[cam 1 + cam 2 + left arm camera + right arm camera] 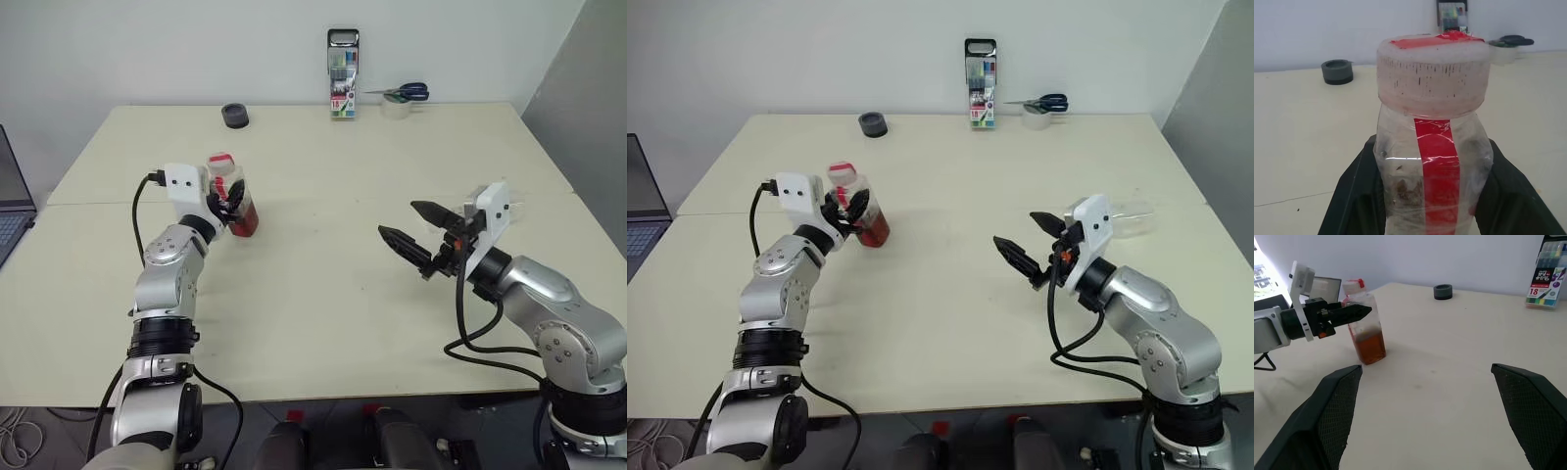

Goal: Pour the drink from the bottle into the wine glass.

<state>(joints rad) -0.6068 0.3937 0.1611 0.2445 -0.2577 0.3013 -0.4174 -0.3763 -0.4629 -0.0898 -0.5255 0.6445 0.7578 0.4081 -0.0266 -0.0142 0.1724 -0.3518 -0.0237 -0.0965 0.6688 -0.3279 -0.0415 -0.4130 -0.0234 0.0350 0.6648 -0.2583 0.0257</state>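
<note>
Black left gripper [233, 204] clamps the capped bottle [233, 196] standing on the bench [313, 294], right gripper [411, 223] gapes empty; tipping it capped pours nothing.

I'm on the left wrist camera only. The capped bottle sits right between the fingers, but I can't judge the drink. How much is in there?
Observer: From the right wrist camera, the amber drink fills about the lower third of the bottle, which stands on the table.
Operator: Where's the other gripper?
Observer: The right gripper hovers open above the table, well off to the bottle's right.
Operator: And the wine glass?
Observer: The wine glass shows partly behind the right wrist, near the table's right edge. I can't tell whether it is upright.
</note>
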